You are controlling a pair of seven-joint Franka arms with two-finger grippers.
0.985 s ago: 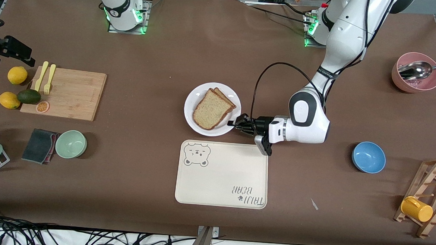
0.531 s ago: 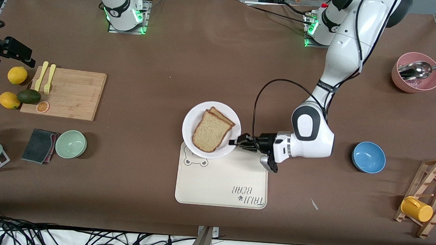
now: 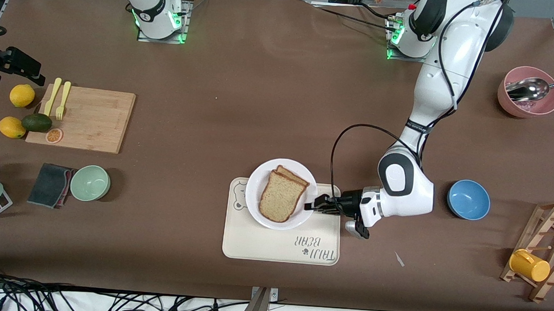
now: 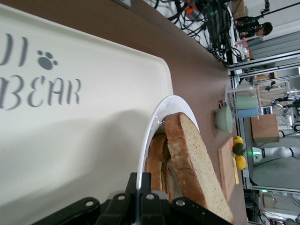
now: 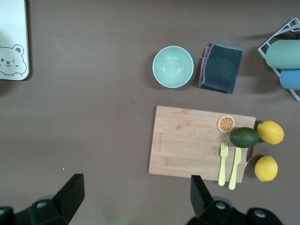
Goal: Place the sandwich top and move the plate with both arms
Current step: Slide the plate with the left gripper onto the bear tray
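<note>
The white plate (image 3: 255,188) is over the bear-print tray (image 3: 272,244), at the tray's edge farther from the front camera. The sandwich top (image 3: 282,197), a plain wholemeal slice, lies on a lower slice (image 3: 296,176) on the plate. My left gripper (image 3: 313,206) is shut on the plate's rim at the side toward the left arm's end. In the left wrist view the rim (image 4: 158,112) runs between my closed fingers (image 4: 161,180), with the bread (image 4: 192,159) beside it and a shadow on the tray (image 4: 70,140). My right gripper (image 5: 136,187) is open and empty, high over bare table beside the cutting board (image 5: 197,140).
A blue bowl (image 3: 468,199) sits beside the left arm's elbow. A green bowl (image 3: 90,182), a grey cloth (image 3: 50,184), and the cutting board (image 3: 87,118) with a fork, a knife, lemons and an avocado lie toward the right arm's end. A pink bowl with a spoon (image 3: 528,92) and a mug rack (image 3: 544,257) stand at the left arm's end.
My left gripper has carried the plate with the sandwich from the bare table toward the front camera and over the tray. The right arm has not visibly moved.
</note>
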